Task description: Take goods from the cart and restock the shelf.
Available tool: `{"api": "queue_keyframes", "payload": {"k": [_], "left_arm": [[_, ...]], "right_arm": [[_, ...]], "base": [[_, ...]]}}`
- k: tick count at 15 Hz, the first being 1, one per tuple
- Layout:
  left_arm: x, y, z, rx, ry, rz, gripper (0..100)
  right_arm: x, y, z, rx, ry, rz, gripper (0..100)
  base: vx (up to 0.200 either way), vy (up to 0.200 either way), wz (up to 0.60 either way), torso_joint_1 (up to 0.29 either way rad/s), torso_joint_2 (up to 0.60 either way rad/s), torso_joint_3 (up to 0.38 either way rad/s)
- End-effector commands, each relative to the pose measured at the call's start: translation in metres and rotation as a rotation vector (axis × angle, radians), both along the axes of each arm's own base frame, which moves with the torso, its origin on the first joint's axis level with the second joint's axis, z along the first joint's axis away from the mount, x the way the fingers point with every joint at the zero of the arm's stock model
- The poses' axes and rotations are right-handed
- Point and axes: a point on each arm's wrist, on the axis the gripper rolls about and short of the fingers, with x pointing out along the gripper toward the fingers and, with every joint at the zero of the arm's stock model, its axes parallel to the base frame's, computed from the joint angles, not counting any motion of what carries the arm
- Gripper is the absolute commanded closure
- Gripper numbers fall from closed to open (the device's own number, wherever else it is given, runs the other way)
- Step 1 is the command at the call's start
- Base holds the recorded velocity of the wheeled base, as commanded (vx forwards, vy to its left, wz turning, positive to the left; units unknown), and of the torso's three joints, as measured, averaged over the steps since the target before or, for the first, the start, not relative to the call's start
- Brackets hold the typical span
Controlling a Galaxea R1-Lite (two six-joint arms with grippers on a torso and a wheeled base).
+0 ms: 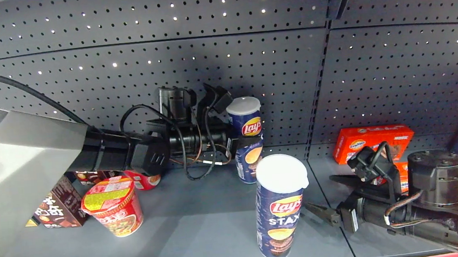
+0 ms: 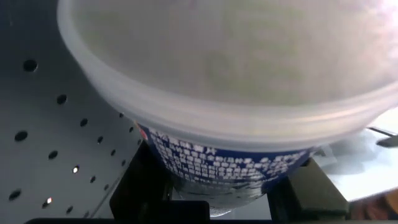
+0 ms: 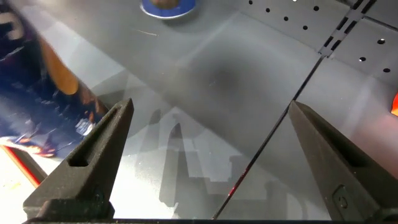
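At the back of the grey shelf, close to the pegboard, a blue chip can with a translucent lid is held upright just above the shelf floor. My left gripper is shut on its middle. In the left wrist view that chip can looms lid-first between the fingers of my left gripper. A second blue chip can stands upright near the shelf's front edge. Just right of it my right gripper hangs open with nothing in it. In the right wrist view my right gripper is spread wide over the shelf floor, with the front can beside it.
A red cup of noodles stands front left, another red cup behind it and a dark brown box at the far left. Orange boxes lie on the right shelf section, past the seam. The pegboard wall closes the back.
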Motion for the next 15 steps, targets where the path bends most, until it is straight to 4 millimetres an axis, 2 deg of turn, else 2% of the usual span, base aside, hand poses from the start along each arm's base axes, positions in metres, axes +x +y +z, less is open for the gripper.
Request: {"api": "queue_keyframes", "payload": {"k": [1,9,10,15], "left_arm": [[0.006,-0.002,-0.005,0.003,0.006,0.000,100],[0.016,-0.006,-0.016,0.017,0.033,0.003,100],[0.017,-0.006,-0.017,0.025,0.020,0.000,0],[0.018,-0.002,-0.024,0.075,-0.041,-0.015,0]], "right_arm": [[0.003,0.002,-0.002,-0.003,0.006,0.001,0],[0.010,0.004,-0.005,-0.005,0.012,-0.001,0],[0.011,0.005,-0.006,-0.007,0.016,0.001,0],[0.009,0.004,-0.007,-0.011,0.021,-0.001,0]], "base": [[0.000,0.000,0.00,0.000,0.00,0.000],[0.000,0.000,0.00,0.000,0.00,0.000],[0.000,0.000,0.00,0.000,0.00,0.000],[0.000,0.000,0.00,0.000,0.00,0.000]]}}
